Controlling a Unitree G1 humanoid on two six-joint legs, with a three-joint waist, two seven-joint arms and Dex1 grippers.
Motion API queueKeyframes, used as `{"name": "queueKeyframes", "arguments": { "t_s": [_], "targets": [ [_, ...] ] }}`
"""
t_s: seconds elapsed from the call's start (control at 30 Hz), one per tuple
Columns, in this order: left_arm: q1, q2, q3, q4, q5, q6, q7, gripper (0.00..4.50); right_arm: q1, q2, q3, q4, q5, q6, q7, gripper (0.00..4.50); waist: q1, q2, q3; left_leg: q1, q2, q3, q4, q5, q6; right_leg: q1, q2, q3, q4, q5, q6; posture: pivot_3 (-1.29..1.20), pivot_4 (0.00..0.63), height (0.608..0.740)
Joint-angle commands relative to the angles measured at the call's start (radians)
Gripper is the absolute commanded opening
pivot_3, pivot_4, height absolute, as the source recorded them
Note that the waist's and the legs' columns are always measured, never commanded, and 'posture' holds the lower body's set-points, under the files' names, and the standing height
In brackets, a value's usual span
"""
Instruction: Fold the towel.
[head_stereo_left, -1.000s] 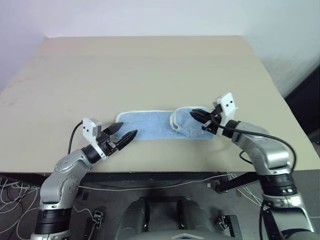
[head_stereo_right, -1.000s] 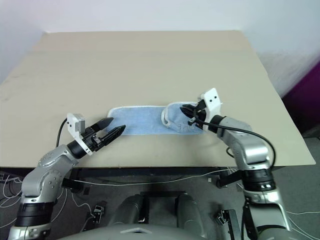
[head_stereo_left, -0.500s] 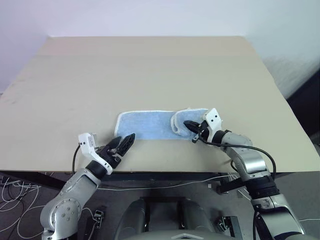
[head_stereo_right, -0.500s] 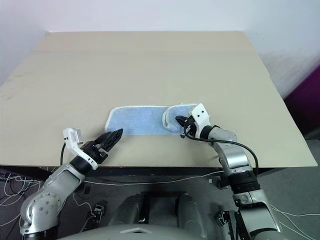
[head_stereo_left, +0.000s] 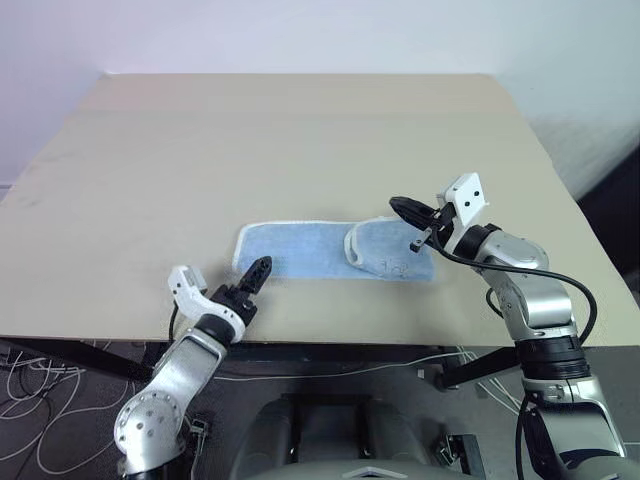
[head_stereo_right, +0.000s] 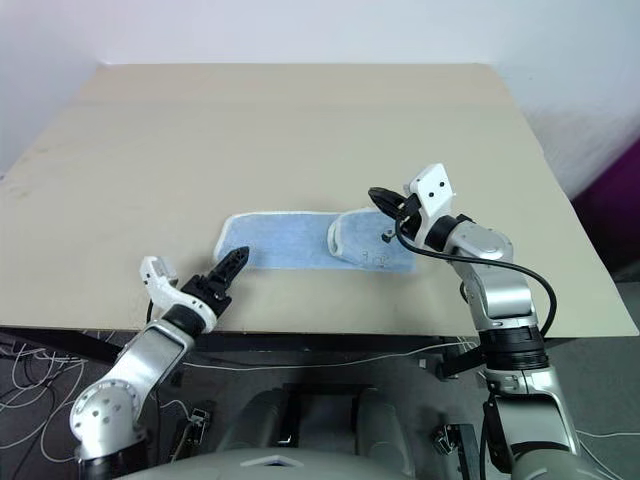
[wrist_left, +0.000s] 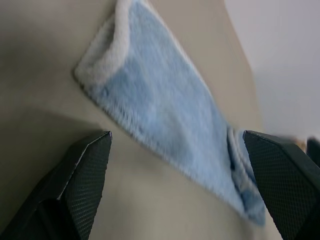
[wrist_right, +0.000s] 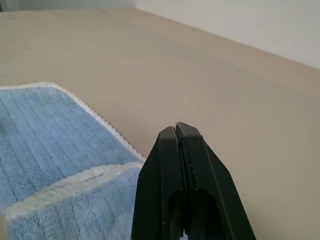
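Light blue terry cloth with a white stitched hem, the rectangular towel (head_stereo_left: 335, 250) is lying as a long narrow strip near the front edge of the pale beige wooden table (head_stereo_left: 300, 130), running left to right. Its right end is doubled back over itself, making a short rounded flap (the white hem is curving around that flap), while its left end is lying flat with the hem showing along the edge.

The left gripper (head_stereo_left: 255, 274) is hovering just off the towel's left front corner, its black fingers (wrist_left: 82, 172) standing wide apart with nothing between them. In the left wrist view the strip is stretching away between the two spread fingers, its near corner just ahead of them and apart from both.

The right gripper (head_stereo_left: 402, 209) is hanging above the folded right end of the towel, raised clear of the cloth and pointing toward the robot's left. Its two black fingers (wrist_right: 182, 165) are pressed together tip to tip and gripping nothing; in the right wrist view the blue cloth and its white edge are lying below and beside the closed tips, with bare tabletop beyond
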Motion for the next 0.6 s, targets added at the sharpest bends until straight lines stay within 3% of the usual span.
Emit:
{"name": "queueKeyframes", "arguments": {
  "t_s": [0.03, 0.2, 0.3, 0.6],
  "targets": [
    [-0.040, 0.005, 0.030, 0.087, 0.002, -0.028, 0.057, 4.40, 0.001, 0.007, -0.019, -0.046, 0.002, -0.021, -0.014, 0.00, 0.005, 0.000, 0.000, 0.000, 0.000, 0.000, 0.000, 0.000, 0.000, 0.000, 0.000, 0.000, 0.000, 0.000, 0.000, 0.00, 0.150, 0.740],
    [-0.081, 0.015, 0.029, 0.131, -0.006, -0.029, 0.069, 4.40, 0.023, 0.003, -0.029, -0.069, 0.000, -0.022, -0.032, 0.00, 0.007, 0.001, -0.001, 0.002, 0.000, 0.000, 0.000, 0.000, 0.000, 0.002, 0.000, 0.000, 0.000, 0.000, 0.000, 0.00, 0.150, 0.740],
    [-0.096, 0.010, 0.042, 0.151, -0.012, -0.043, 0.074, 3.85, 0.040, -0.002, -0.035, -0.082, 0.001, -0.019, -0.041, 0.00, 0.007, 0.001, -0.001, 0.005, 0.000, 0.000, -0.001, 0.000, 0.000, 0.006, 0.000, 0.000, -0.001, 0.000, 0.000, 0.00, 0.150, 0.740],
    [-0.129, 0.010, 0.075, 0.173, -0.022, -0.092, 0.063, 0.68, 0.088, -0.001, -0.037, -0.095, -0.009, -0.026, -0.056, 0.00, 0.003, 0.001, 0.000, 0.008, 0.000, 0.001, -0.002, 0.000, 0.000, 0.008, 0.001, 0.001, -0.002, 0.000, 0.000, 0.00, 0.150, 0.740]
  ]
}}
